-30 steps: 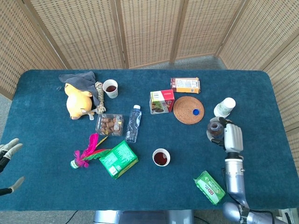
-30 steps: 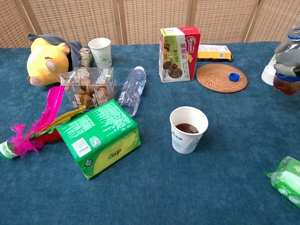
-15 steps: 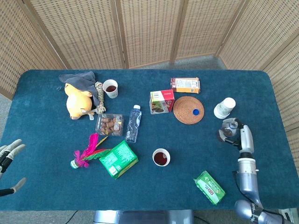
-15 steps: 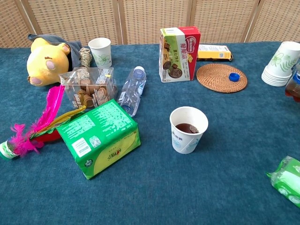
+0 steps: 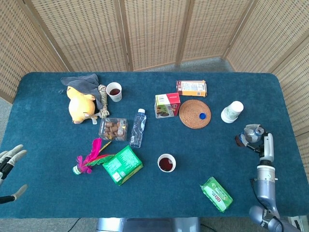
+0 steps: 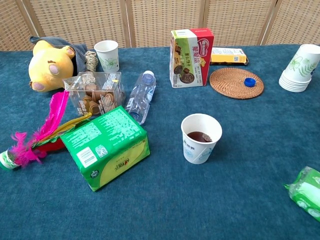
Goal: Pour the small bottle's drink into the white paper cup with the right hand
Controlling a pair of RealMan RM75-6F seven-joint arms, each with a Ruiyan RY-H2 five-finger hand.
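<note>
My right hand (image 5: 255, 136) is at the table's right side and grips the small bottle (image 5: 243, 138), whose dark drink shows at its lower end. In the chest view neither the hand nor the bottle appears. The white paper cup (image 5: 166, 163) (image 6: 200, 138) stands near the table's middle front with dark drink inside. The bottle's blue cap (image 5: 203, 115) (image 6: 250, 82) lies on the woven coaster (image 5: 194, 113) (image 6: 236, 83). My left hand (image 5: 9, 168) is at the far left edge, off the table, fingers spread and holding nothing.
A stack of paper cups (image 5: 232, 111) (image 6: 299, 69) stands just behind my right hand. A green packet (image 5: 217, 194) (image 6: 306, 192) lies at the front right. A green box (image 6: 105, 146), clear bottle (image 6: 140, 96), snack boxes, plush toy (image 6: 49, 64) and second cup (image 6: 108, 55) fill the left and middle.
My right hand has carried the small bottle rightward and toward the table's front, away from the cup stack, and out of the chest view. The left hand barely moved.
</note>
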